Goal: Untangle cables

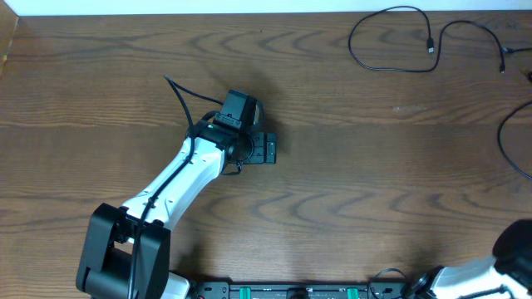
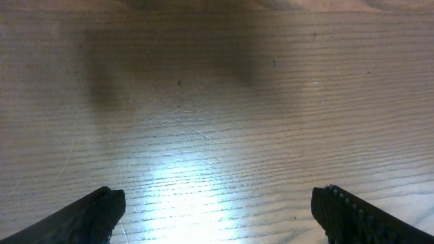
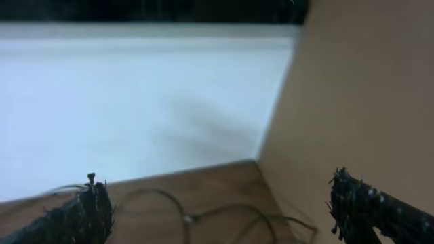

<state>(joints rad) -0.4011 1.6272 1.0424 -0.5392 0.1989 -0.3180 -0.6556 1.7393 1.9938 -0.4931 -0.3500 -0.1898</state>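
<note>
Reaching over bare wood at the mid-left of the bench (image 1: 349, 208), the left gripper (image 1: 268, 149) is seen with jaws spread wide and nothing held; in the left wrist view only wood grain and a glare patch are shown between its fingertips (image 2: 95, 213). The cables (image 1: 431, 43) are found well apart from it, at the far right corner of the bench: one thin black cord is laid in a loose loop with a small plug end, and another black arc (image 1: 501, 137) is cut off by the right edge. The right arm (image 1: 490, 270) is seen only at the bottom right corner overhead. In the right wrist view the right gripper (image 3: 217, 207) is shown wide open and empty, with a thin blurred cord (image 3: 186, 218) lying on the wood below, beside a tan panel (image 3: 366, 88) and a white surface (image 3: 135, 102).
</note>
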